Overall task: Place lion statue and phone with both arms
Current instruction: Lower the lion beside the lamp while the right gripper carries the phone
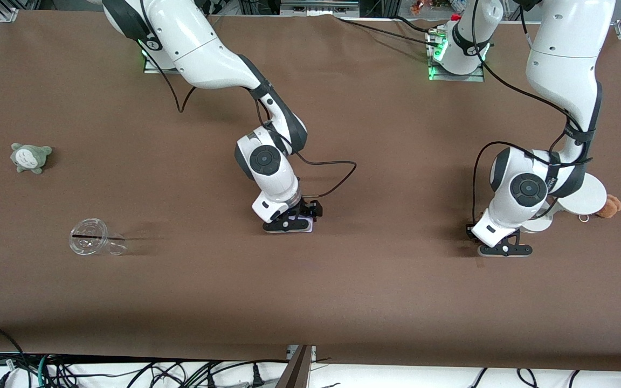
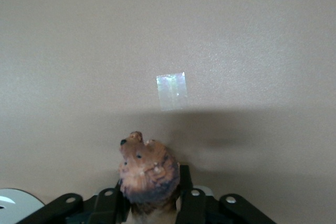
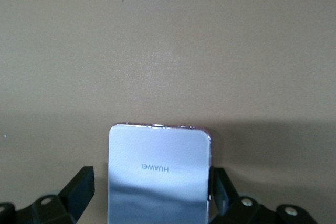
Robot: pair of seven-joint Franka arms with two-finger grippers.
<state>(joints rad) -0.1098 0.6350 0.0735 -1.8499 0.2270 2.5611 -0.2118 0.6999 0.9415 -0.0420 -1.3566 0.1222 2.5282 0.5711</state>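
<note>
The lion statue (image 2: pixel 147 171), orange-brown with a darker mane, stands between the fingers of my left gripper (image 2: pixel 152 203), which is partly open and opening. That gripper (image 1: pixel 504 249) is low over the table near the left arm's end; the lion is hidden in the front view. The phone (image 3: pixel 158 179), pale lavender with a brand name on it, lies between the fingers of my right gripper (image 3: pixel 152 192). One finger is against its edge, the other stands a little apart, so the gripper is open. In the front view the right gripper (image 1: pixel 289 222) is low at mid-table, over the phone (image 1: pixel 303 227).
A white round-based stand (image 1: pixel 582 196) and a tan plush with a metal ring (image 1: pixel 610 206) sit beside the left gripper. A grey-green plush (image 1: pixel 31 157) and a clear plastic cup (image 1: pixel 95 242) on its side lie toward the right arm's end. A shiny tape patch (image 2: pixel 171 91) is on the cloth.
</note>
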